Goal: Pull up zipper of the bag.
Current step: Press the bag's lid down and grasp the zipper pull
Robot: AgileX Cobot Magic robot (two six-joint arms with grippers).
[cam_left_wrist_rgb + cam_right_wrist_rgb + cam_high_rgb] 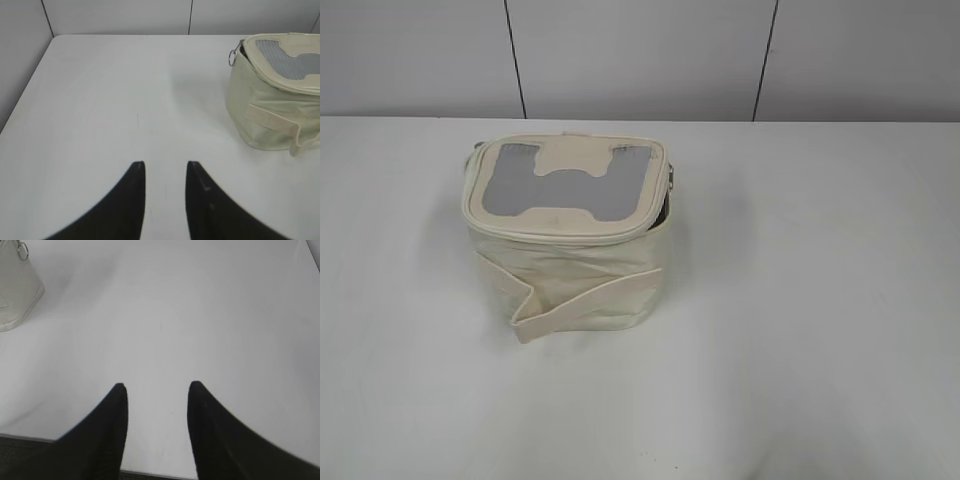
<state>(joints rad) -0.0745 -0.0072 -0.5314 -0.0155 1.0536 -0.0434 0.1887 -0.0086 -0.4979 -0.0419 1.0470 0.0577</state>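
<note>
The cream bag (570, 260) stands left of the table's middle, its lid showing a grey H-shaped panel (565, 180) and its flat strap (585, 300) hanging in front. The zipper track (560, 232) runs round the lid edge; the lid gapes at the right side, where a silver slider (675, 178) sits. A ring pull (232, 56) shows in the left wrist view on the bag (270, 110), and another ring pull (23, 251) in the right wrist view on the bag (15, 290). My left gripper (165, 165) and right gripper (157, 387) are open, empty, far from the bag.
The white table (800, 300) carries only the bag. A grey panelled wall (640, 55) stands behind it. The table's near edge (150, 474) shows under my right gripper, and its left edge (25, 95) in the left wrist view.
</note>
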